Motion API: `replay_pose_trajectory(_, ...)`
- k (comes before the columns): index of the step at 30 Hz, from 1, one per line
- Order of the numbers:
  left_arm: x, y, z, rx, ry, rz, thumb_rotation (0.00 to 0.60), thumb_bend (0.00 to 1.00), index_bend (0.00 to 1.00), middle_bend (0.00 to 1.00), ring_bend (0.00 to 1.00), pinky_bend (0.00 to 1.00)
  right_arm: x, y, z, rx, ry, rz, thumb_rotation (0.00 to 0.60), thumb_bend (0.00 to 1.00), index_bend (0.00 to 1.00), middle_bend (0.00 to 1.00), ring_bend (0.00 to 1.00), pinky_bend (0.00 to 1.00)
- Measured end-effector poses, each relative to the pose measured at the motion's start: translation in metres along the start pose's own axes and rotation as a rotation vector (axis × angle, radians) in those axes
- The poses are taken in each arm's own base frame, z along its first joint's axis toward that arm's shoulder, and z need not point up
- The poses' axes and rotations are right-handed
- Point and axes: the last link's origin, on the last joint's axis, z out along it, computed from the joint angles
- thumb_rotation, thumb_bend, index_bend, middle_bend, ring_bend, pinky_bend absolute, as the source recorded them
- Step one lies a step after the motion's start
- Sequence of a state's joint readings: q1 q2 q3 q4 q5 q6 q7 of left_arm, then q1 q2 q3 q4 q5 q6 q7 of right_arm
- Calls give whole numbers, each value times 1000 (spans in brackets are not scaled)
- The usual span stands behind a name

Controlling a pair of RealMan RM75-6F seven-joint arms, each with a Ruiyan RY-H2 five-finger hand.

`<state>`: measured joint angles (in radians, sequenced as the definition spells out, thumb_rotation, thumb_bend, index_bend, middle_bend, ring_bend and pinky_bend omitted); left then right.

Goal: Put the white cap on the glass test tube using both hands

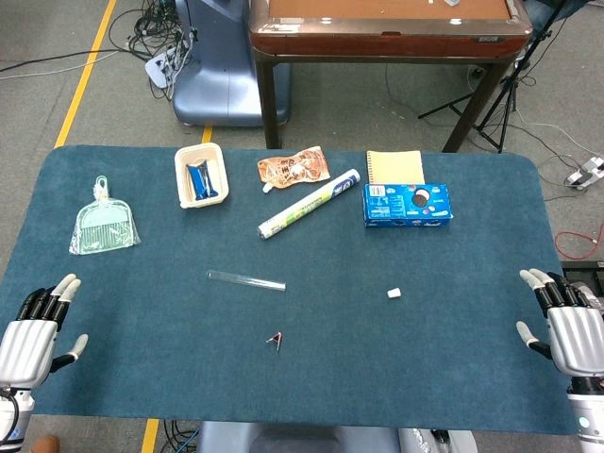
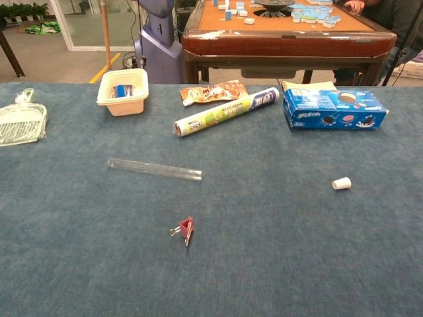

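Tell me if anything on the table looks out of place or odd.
Nothing looks spilled or broken. The test tube lies on its side, uncapped, with the white cap lying well off to its right. A small red binder clip sits loose near the table's middle. Both hands, left and right, rest open at the edges.
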<state>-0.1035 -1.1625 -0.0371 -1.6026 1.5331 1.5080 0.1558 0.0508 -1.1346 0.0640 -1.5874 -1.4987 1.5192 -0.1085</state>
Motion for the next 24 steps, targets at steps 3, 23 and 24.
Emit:
replay_pose_trajectory(3,-1,0,1,0,0,0,600,259,47,98,122,86,1,0,-1,-1,1,-1,600,249,196,195,127,270)
replay_pose_trajectory(23,3,54,82,-297,-48,-29,600,259,158,408,364,188,37,-9,18,44,54,-30,600,249,196,195,127,270)
replay_pose_trajectory(24,2,61,90,-320,-59,-25,600,259,165,437,390,221,38,-10,19,46,55,-33,600,250,196,195,127,270)
